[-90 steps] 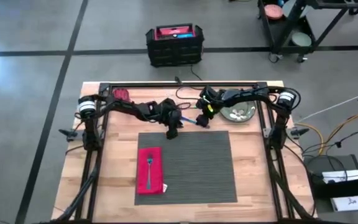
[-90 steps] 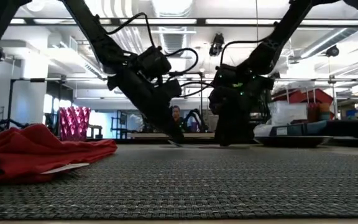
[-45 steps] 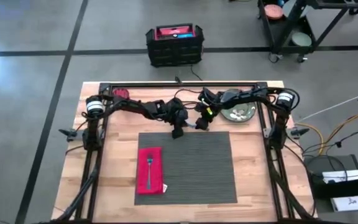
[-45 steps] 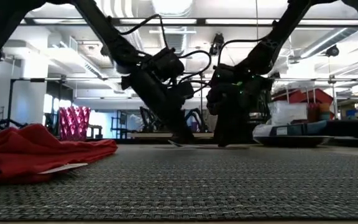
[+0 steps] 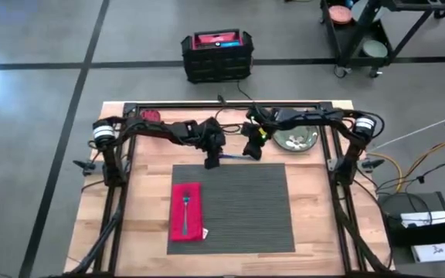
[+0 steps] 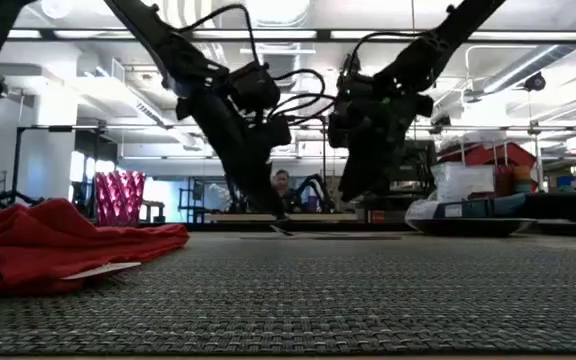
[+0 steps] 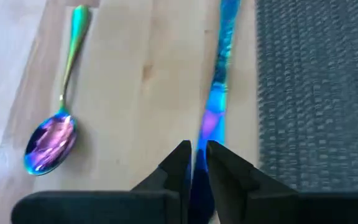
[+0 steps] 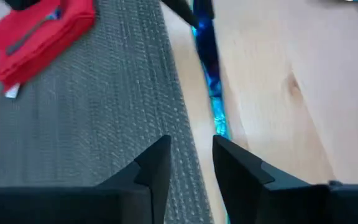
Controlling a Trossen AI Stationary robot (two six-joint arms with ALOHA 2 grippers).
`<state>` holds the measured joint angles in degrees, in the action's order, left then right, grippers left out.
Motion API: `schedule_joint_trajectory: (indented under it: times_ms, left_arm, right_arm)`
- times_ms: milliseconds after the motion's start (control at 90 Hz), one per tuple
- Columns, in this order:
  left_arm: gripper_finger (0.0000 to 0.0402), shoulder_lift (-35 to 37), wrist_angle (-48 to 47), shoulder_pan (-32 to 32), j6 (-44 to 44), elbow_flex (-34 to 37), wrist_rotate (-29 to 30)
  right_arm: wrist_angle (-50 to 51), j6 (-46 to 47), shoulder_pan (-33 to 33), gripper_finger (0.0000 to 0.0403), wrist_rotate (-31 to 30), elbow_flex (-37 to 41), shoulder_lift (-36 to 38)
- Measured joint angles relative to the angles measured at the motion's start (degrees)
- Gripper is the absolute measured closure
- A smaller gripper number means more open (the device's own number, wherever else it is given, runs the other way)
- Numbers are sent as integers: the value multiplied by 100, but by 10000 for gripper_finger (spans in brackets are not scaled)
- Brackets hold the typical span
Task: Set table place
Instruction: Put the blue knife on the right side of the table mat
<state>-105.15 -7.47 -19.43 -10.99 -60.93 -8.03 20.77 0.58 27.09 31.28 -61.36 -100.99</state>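
One large dark grey rectangular placemat with fine ribbed stripes (image 5: 230, 207) lies flat in the middle of the light wooden tabletop (image 5: 315, 216), its long side running from left to right. On its left strip sits one red cloth napkin (image 5: 186, 211), and on that napkin lies one fork (image 5: 185, 210), pointing along the napkin's length.

Two dark arms reach in from the back corners and meet just behind the placemat's far edge. The left hand (image 5: 212, 161) is over the bare wood just beyond that edge; its own wrist camera shows the two fingers drawn almost together on one iridescent blue knife-like piece of cutlery (image 7: 219, 81), which stretches away along the wood beside the placemat's border. One rainbow-tinted spoon (image 7: 55, 127) lies flat on the wood near it, apart from the blue piece and not touched by either hand.

The right hand (image 5: 251, 149) is just beside the left one, a little farther back and well clear of the surface in the low view. Its fingers (image 8: 238, 165) stand apart with nothing between them, and its camera looks down on the placemat's edge, the blue piece and the napkin beyond.

One grey-green round plate (image 5: 297, 140) rests at the back right of the tabletop, off the placemat
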Motion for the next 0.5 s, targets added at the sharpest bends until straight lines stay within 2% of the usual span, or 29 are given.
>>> schedule_joint_trajectory:
  times_ms: [100, 233, 500]
  left_arm:
    - [375, -219, 77, -82, -110, -6, -6]
    - [398, -327, 116, -126, -141, -6, -217]
    - [398, -288, 138, -126, -150, -6, -310]
  right_arm:
    - [-145, 92, -201, 321, -283, 129, -4]
    - [-281, 145, -506, 337, -327, 259, -3]
    - [-329, 256, -697, 361, -345, 282, 4]
